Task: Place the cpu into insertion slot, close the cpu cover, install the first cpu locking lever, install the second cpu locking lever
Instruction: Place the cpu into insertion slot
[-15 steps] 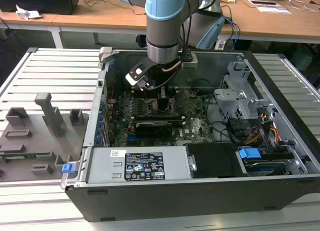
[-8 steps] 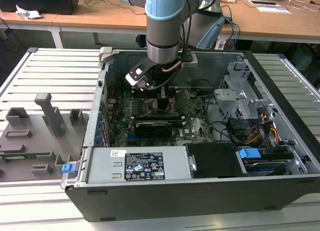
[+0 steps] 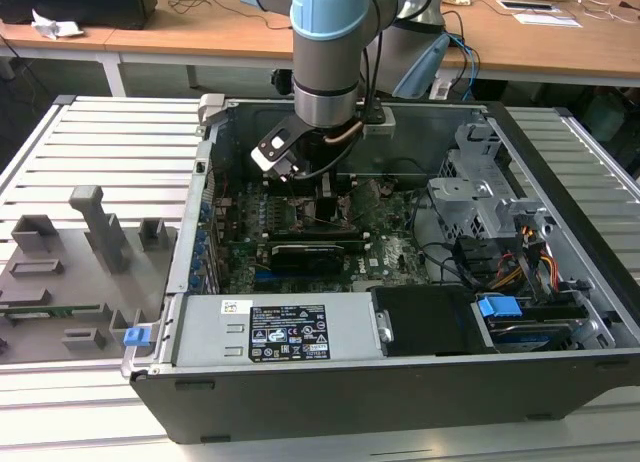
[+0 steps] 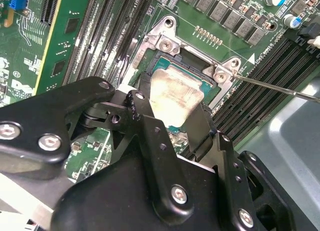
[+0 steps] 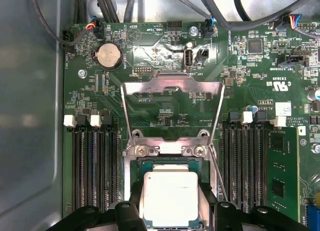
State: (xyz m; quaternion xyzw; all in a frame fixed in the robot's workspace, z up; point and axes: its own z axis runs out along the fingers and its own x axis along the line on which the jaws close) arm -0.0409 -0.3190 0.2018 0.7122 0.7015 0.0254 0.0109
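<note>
So in the second wrist view we're looking past the gripper at the cpu, and the jaws seem to be pinching it by two opposite edges, right above the insertion slot. We're guessing the chip isn't sitting flat in there yet, because it's looking a bit tilted against the rim. That's what's worrying us: if it's going in crooked or slightly off register, a corner could be catching the frame and mashing the contacts underneath. One locking lever is sticking out free beside the socket too, so we're keeping an eye on that snagging. In the first wrist view the black fingers are flanking the cpu on both sides, touching its edges as far as we can tell. The cpu cover is standing swung open on its hinge just beyond the slot, between the memory slots. If it's flopping down early, it's landing on the fingers. In the exterior view the arm is hanging in from 12 o'clock, wrist pointing straight down. The gripper is sitting low inside the computer case, over the motherboard near the middle. The power supply is at 6 o'clock and a grey fixture tray is out at 9.
</note>
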